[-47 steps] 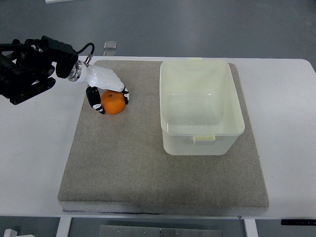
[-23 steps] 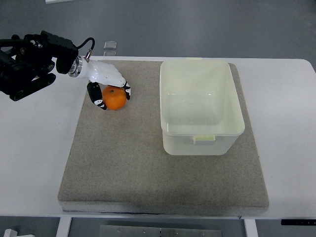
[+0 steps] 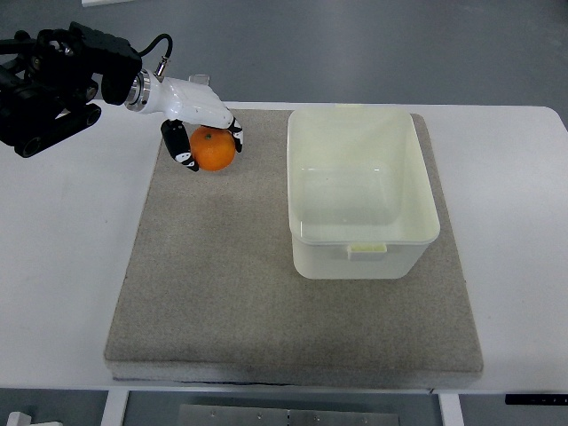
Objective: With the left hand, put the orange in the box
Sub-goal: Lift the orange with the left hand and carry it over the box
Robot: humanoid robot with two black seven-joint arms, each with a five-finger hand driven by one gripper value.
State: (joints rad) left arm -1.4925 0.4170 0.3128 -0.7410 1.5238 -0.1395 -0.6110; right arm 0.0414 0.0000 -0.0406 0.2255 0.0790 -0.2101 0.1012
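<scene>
I have the left robot hand [image 3: 202,124] wrapped over the orange [image 3: 214,148], its dark-tipped fingers [image 3: 182,147] curled down on both sides of the fruit, so it is gripping it. The orange is over the far left part of the grey mat [image 3: 222,284], near the mat's back edge and well apart from the box [image 3: 361,257], which stands open and empty on the mat's right half. The fruit is lifted clear of the mat. The right arm is nowhere in my picture.

I judge the orange to be light, round and fairly firm, with a skin that gives a little but can roll out of a loose hold. The best grip is across its widest part, fingers on opposite sides with the palm on top, much as it is held now. I would squeeze only enough to stop it slipping, since hard pressure could bruise it. The white worktop [image 3: 62,266] around the mat offers nothing to catch a dropped fruit.
</scene>
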